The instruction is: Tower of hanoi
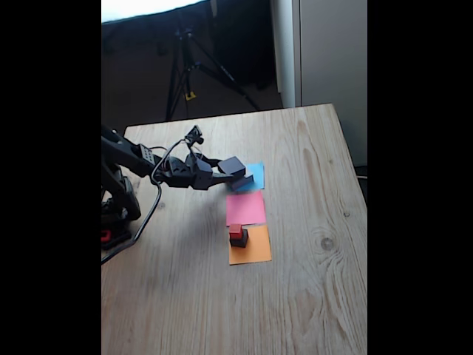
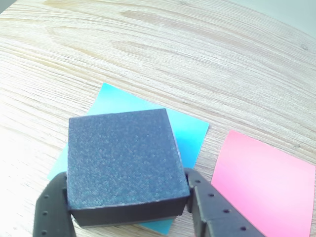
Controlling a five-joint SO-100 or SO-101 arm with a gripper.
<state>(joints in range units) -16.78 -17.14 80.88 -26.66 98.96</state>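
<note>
In the wrist view's lower centre, the gripper [image 2: 129, 207] is closed on the large dark block [image 2: 123, 163], fingers [image 2: 210, 212] pressing opposite side faces. It looks rigid, light and matte, so side grips suit it. It hangs over the blue paper square [image 2: 190, 131]; beyond lies the pink paper square [image 2: 266, 182].

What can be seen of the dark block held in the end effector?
The dark block is square and flat-topped, dark grey to black, with a finely grainy matte surface. In the wrist view it sits level between the two black fingers of the end effector, which press on its opposite sides. Below it lies the blue paper square. Whether it rests on the paper or hangs above it cannot be told. The fixed view shows it at the arm's tip over the blue square.
</note>
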